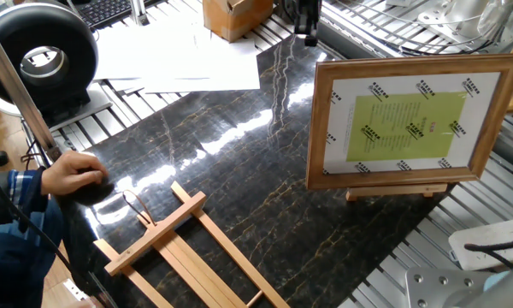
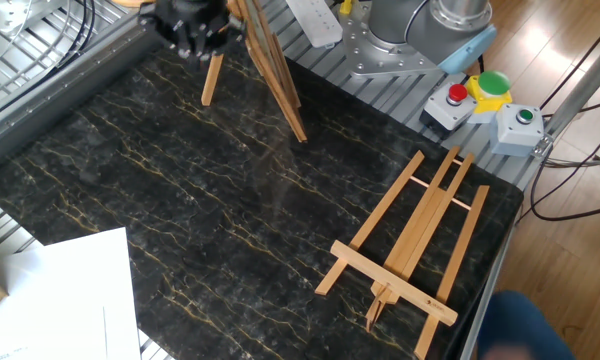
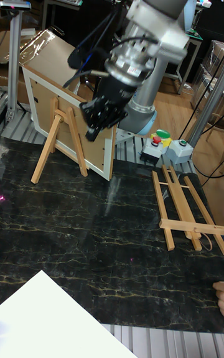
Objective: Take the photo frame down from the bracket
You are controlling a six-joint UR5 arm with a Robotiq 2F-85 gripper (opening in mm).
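The photo frame [image 1: 410,120] stands upright at the table's right side, resting on the ledge of the small wooden bracket [image 1: 398,192]. The tall fixed view shows the frame's brown back [image 3: 56,66] leaning on the A-shaped bracket [image 3: 62,137]. My gripper [image 3: 99,120] hangs above the table behind the frame's back, beside the bracket's legs. Its dark fingers are nearly closed, with nothing between them. From the other side, the gripper [image 2: 192,25] hovers right by the bracket's legs [image 2: 275,80]. Only the gripper's tip [image 1: 306,26] shows at the top edge.
A longer slatted wooden easel [image 1: 188,252] with a wire loop lies flat near the front edge [image 2: 410,250]. A person's hand [image 1: 73,171] rests left of it. White sheets [image 1: 179,51], a cardboard box [image 1: 231,15], a black round device [image 1: 43,60] and a button box [image 2: 490,95] line the edges.
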